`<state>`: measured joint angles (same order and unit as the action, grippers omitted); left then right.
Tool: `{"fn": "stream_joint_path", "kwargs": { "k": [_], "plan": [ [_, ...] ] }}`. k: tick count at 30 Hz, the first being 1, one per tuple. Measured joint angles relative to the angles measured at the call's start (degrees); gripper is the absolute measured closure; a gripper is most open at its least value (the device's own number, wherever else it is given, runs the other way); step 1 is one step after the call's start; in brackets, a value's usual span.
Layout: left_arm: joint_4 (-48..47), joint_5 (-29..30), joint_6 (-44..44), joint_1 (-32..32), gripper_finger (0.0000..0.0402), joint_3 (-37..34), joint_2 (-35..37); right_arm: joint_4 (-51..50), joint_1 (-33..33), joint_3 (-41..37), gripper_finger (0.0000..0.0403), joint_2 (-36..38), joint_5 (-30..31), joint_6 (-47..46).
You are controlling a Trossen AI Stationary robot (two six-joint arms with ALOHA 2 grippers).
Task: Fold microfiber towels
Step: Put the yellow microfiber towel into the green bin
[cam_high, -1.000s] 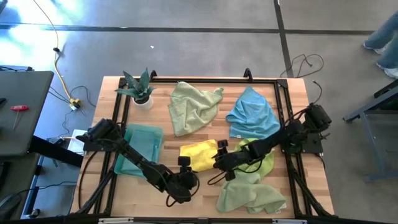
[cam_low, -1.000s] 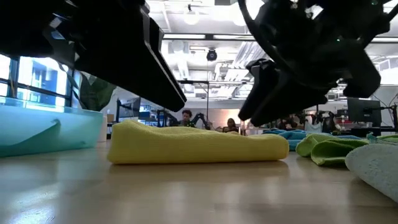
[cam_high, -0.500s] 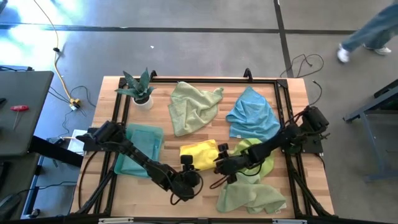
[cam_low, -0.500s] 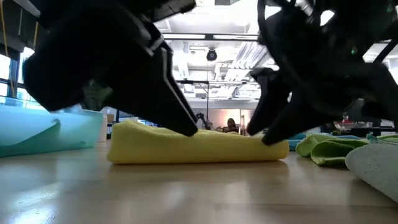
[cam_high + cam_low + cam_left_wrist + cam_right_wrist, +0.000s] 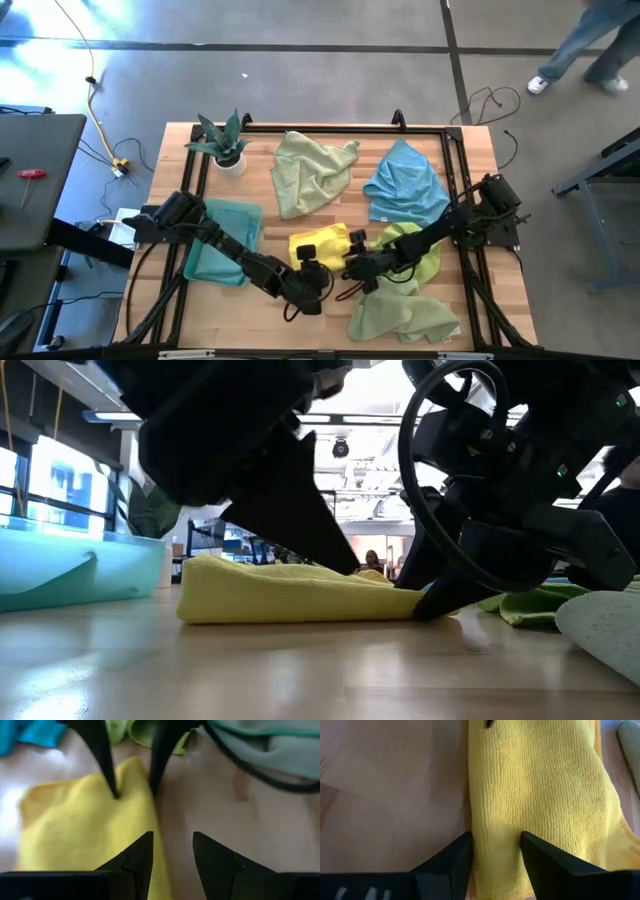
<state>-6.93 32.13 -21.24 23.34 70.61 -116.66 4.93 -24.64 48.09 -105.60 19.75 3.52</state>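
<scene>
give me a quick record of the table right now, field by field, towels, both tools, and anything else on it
yellow towel: folded, flat at front centre
left tool: open, fingers astride the yellow towel's edge
right tool: open, at the right end of the same edge
teal tub: left side
blue towel: crumpled, right rear
pale green towels: one rear centre, one front right, both crumpled
potted plant: rear left corner

both grippers [image 5: 335, 268] low (fingers parted)

Counted in the high view: two pale green towels, at twelve o'clock [image 5: 312, 172] and at five o'clock [image 5: 402, 315]; one sky blue towel [image 5: 405, 185]; one yellow towel [image 5: 322, 246]; one teal tub [image 5: 224, 240]; one lime green towel [image 5: 425, 255]; one potted plant [image 5: 224, 142]; two grippers, left [image 5: 312, 268] and right [image 5: 352, 266].
</scene>
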Motion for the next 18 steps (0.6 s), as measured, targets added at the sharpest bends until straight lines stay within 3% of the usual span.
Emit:
{"fn": "stream_joint_path", "kwargs": {
  "k": [6,12,18],
  "plan": [
    [0.00,-7.79,-0.24,-2.31,0.0254,0.00,0.00,1.19,0.02,-0.04,0.0240,-0.16,-0.77,-1.94],
    [-0.47,-8.55,-2.45,-5.06,0.0196,0.00,0.02,1.70,0.07,-0.10,0.0240,-0.24,-1.37,-3.20],
    [0.73,-8.05,1.51,-4.75,0.0162,0.00,0.02,1.49,0.08,-0.10,0.0240,-0.24,-1.68,-3.27]
  ]
}}
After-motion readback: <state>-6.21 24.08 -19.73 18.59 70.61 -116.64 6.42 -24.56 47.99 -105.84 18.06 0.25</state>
